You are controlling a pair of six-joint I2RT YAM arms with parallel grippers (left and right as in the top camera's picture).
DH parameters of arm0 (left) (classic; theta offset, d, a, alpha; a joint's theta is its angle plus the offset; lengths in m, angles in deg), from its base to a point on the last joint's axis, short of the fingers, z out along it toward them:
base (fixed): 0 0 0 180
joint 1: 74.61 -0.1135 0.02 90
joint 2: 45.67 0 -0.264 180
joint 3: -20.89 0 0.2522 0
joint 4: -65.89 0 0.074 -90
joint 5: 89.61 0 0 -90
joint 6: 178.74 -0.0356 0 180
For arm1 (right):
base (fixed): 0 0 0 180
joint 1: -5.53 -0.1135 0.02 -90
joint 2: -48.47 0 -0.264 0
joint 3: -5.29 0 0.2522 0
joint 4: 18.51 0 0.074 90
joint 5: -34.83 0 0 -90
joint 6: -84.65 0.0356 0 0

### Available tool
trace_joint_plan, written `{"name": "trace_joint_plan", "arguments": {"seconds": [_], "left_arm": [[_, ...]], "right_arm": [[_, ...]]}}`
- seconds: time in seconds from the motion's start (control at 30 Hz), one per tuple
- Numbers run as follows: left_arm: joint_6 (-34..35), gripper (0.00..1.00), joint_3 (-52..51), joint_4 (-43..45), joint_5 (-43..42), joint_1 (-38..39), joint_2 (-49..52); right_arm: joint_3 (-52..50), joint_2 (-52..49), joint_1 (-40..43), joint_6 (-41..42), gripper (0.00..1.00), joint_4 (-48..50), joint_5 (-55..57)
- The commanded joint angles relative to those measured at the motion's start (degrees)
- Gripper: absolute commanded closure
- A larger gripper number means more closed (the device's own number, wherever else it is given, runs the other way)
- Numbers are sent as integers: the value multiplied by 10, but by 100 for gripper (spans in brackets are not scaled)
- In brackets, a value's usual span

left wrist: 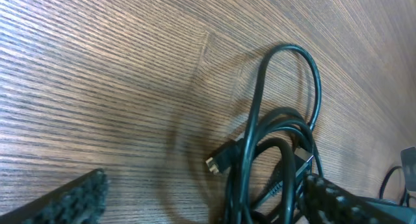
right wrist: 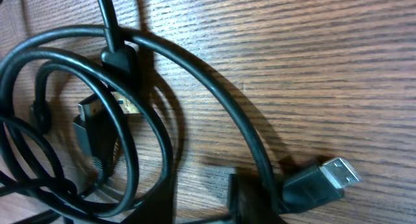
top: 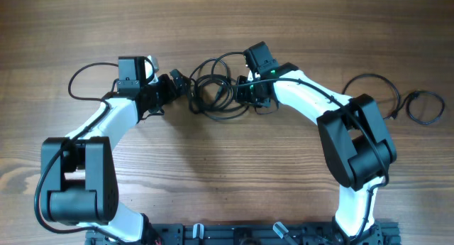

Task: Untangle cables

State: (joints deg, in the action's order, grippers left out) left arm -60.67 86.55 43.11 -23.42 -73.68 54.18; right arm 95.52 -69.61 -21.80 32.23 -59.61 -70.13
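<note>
The cables (top: 215, 96) lie as a knotted black bundle at the middle of the table, between my two grippers. My left gripper (top: 186, 87) stands wide open at the bundle's left edge. In the left wrist view its fingers (left wrist: 75, 198) straddle bare wood, with several cable strands (left wrist: 279, 139) and a small plug (left wrist: 216, 163) lying against the right-hand finger. My right gripper (top: 245, 89) is at the bundle's right edge, its jaws partly apart over bare wood (right wrist: 201, 208). One strand runs past the outside of its finger (right wrist: 250, 198) to a USB plug (right wrist: 323, 179). Looped strands (right wrist: 78, 120) lie to the left.
A separate black cable coil (top: 424, 106) with a long tail lies at the far right of the wooden table (top: 227, 32). A thicker arm wire (top: 84, 80) loops out to the left of the left wrist. Both arm bases stand at the near edge.
</note>
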Motion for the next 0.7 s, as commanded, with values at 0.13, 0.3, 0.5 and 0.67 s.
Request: {"name": "trace_joint_plan", "arguments": {"seconds": [0.13, 0.3, 0.5, 0.67], "left_arm": [[-3, 0, -2, 0, 5, -5, -7], [-3, 0, -2, 0, 5, -5, -7], [-3, 0, -2, 0, 5, -5, -7], [-2, 0, -2, 0, 5, -5, -7]], "right_arm": [[-4, -11, 5, 1, 0, 14, 8], [-4, -11, 5, 0, 0, 18, 8], [-4, -11, 5, 0, 0, 18, 8], [-4, -11, 5, 1, 0, 18, 8]]}}
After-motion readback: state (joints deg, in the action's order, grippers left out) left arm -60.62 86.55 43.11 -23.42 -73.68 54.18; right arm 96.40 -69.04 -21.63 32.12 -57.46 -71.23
